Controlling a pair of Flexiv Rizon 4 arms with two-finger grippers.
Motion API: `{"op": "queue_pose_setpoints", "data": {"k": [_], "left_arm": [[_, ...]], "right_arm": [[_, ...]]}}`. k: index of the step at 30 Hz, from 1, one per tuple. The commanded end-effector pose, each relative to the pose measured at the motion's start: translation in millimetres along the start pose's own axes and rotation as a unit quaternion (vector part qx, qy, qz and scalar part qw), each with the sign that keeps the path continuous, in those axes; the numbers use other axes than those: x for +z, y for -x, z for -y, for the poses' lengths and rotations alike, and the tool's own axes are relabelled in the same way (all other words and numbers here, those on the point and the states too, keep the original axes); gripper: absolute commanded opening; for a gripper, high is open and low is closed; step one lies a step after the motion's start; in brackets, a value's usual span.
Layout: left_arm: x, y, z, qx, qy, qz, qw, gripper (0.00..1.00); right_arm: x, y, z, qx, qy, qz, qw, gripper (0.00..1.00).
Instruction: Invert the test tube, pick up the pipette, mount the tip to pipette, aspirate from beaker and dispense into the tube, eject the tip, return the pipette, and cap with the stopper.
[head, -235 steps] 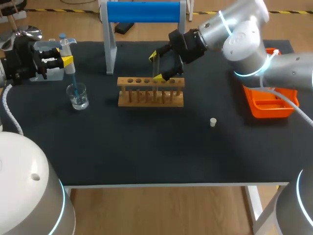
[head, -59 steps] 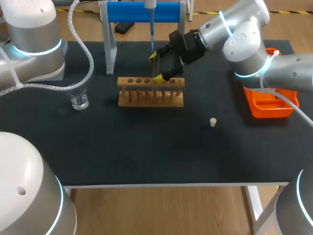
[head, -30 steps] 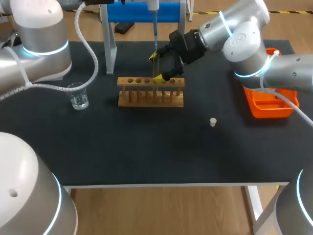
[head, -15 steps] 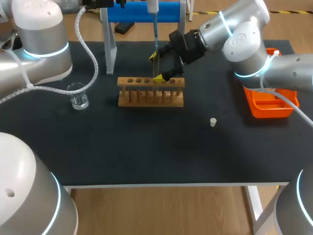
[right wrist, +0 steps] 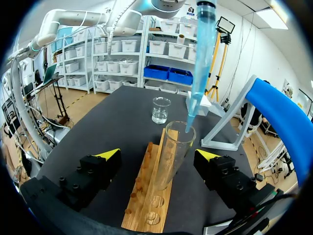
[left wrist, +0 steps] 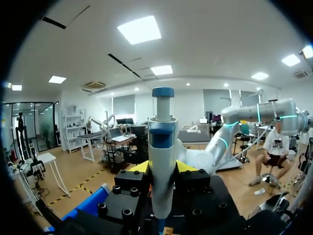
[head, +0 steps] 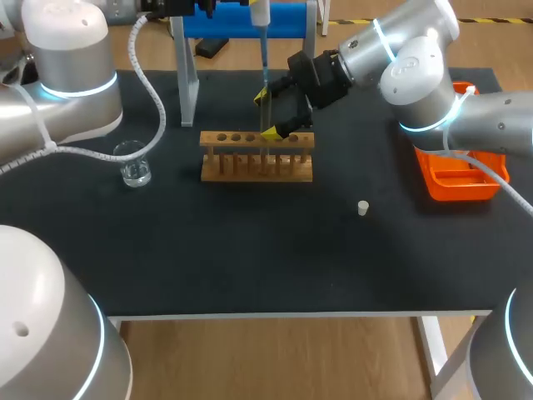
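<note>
Pipette (left wrist: 161,147), clamped in my left gripper (left wrist: 162,169), has crossed from the beaker (head: 133,162) and lowered its blue tip (right wrist: 198,73) to the mouth of the test tube (right wrist: 173,147), racked between the spread fingers of my right gripper (right wrist: 158,154), so dispensing looks next.

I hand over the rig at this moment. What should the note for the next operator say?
Left pincer: shut on the pipette, blue tip mounted, its end at the test tube mouth.
Right pincer: open, one finger on each side of the tube in the wooden rack.
Beaker left of the rack, stopper on the table to its right.
Done: tube mouth up, pipette picked, tip on.
Left: dispense, eject tip, return pipette, cap.
</note>
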State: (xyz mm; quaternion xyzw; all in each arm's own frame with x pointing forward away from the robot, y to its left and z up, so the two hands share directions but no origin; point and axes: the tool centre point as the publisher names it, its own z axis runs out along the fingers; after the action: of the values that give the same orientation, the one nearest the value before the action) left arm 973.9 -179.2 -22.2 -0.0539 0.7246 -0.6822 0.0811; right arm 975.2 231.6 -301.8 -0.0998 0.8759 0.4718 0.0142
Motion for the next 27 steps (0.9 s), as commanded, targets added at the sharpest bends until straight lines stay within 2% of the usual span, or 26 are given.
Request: {"op": "queue_pose_setpoints", "data": {"k": [1,13,27], "left_arm": [[-0.9,1.9,-1.5,0.000,0.003,-0.004,1.000,0.00],[-2.4,2.1,-6.0,0.013,0.035,-0.004,0.999,0.00],[2.7,6.8,-7.9,0.030,0.018,0.005,0.999,0.00]], "right_arm": [[-0.6,-0.1,0.3,0.000,0.000,0.000,1.000,1.00],[-0.6,-0.1,0.3,0.000,0.000,0.000,1.000,1.00],[-0.6,-0.1,0.3,0.000,0.000,0.000,1.000,1.00]]}}
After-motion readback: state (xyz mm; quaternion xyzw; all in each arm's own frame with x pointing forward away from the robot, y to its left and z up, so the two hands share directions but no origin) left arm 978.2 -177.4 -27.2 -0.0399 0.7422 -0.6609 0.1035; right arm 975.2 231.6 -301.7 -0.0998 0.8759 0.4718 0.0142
